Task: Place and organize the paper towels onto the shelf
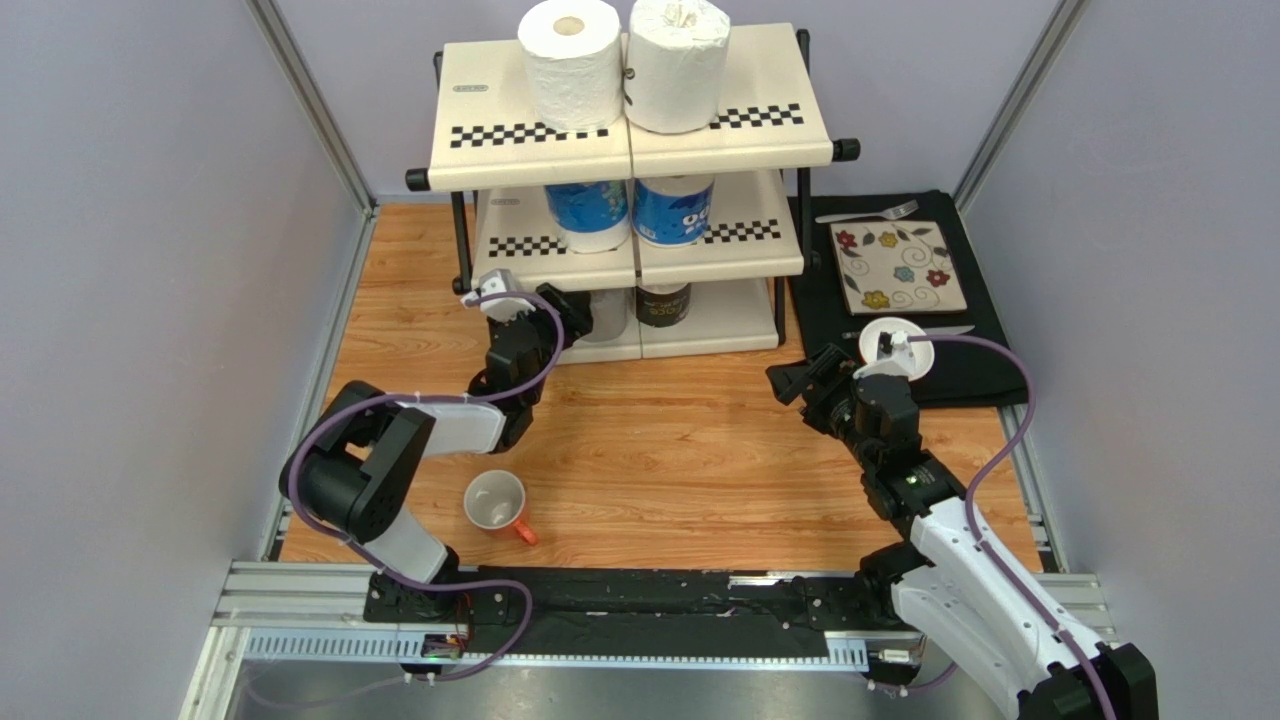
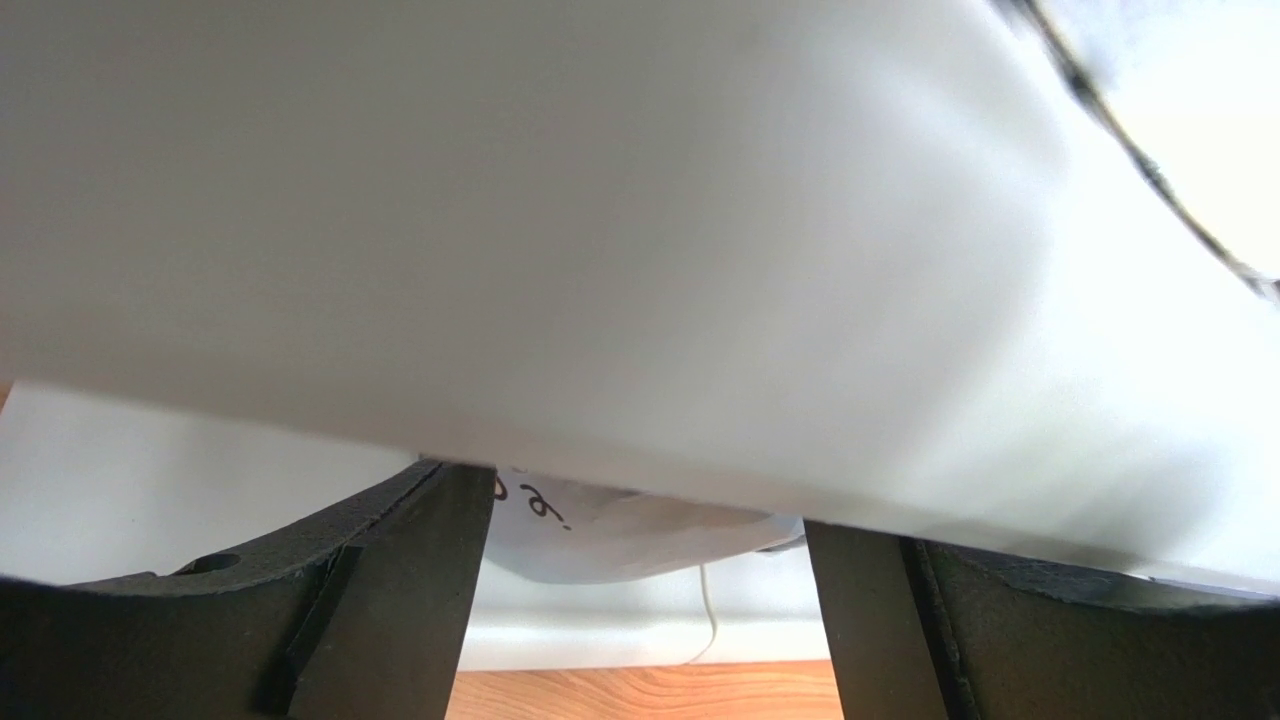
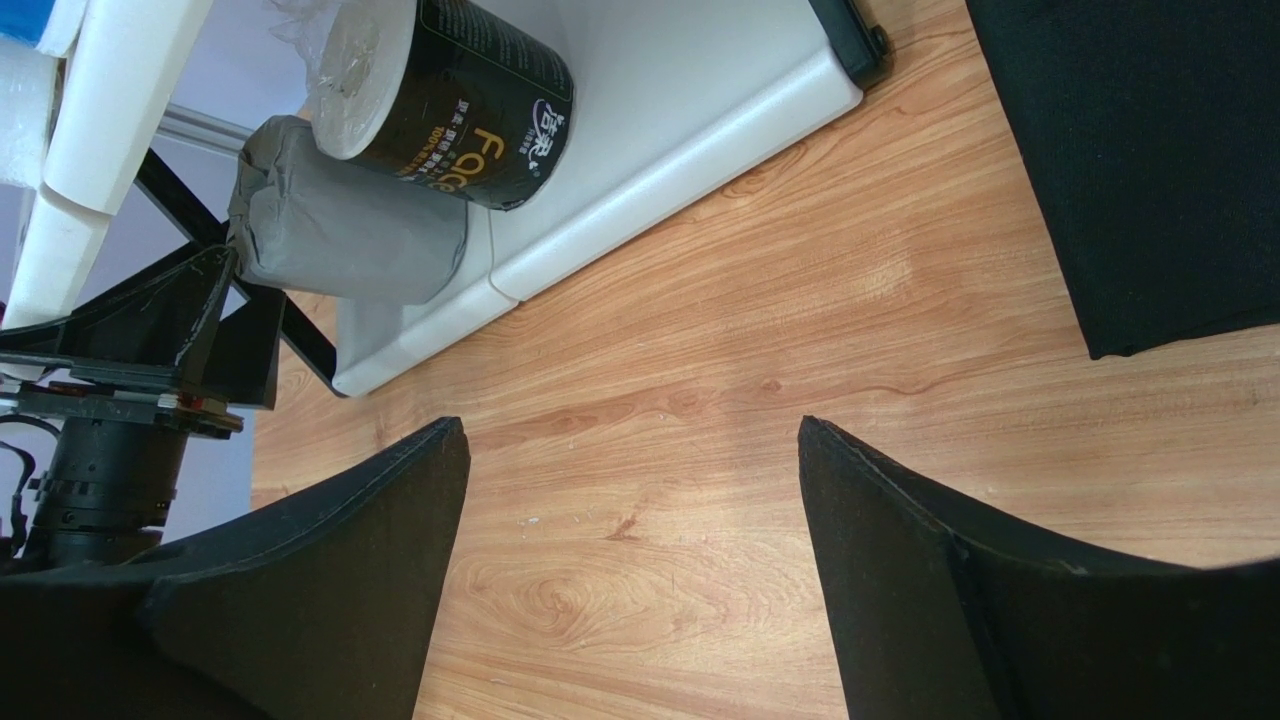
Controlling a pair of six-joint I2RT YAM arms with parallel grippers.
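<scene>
The left end effector (image 1: 568, 311) sits at the left front of the bottom tier of the shelf (image 1: 496, 138). Its own camera shows its 2 fingers (image 2: 398, 600) spread apart beneath a pale panel. The rounded grey roll (image 2: 601, 533) fills the gap just beyond them, and we cannot tell whether either finger touches it. From above, the wrist hides that roll in part.

Only the right wrist view shows it plainly: it is on the bottom tier, right beside the dark-wrapped roll (image 3: 466, 105). That view also shows the right end effector (image 3: 631, 435) with its jaws wide apart and only the bare wooden bench (image 3: 721, 495) between them.

The overhead camera best shows the upper tiers. The 2 white rolls (image 1: 571, 63) stand side by side on the top tier, and the 2 blue-printed rolls (image 1: 588, 210) on the middle tier.

The shelf stands at the middle of the bench's far edge. A black mat (image 1: 962, 375) carrying a flowered tile (image 1: 899, 267) lies in the far right corner, and a mug (image 1: 496, 503) sits toward the near left corner.

The left arm (image 1: 436, 428) folds sharply at its elbow near the left edge, with its forearm reaching toward the far edge and into the shelf. The right arm (image 1: 962, 555) rises from the near right corner and stretches diagonally. Its wrist is beside the mat's near left corner and points at the shelf.
</scene>
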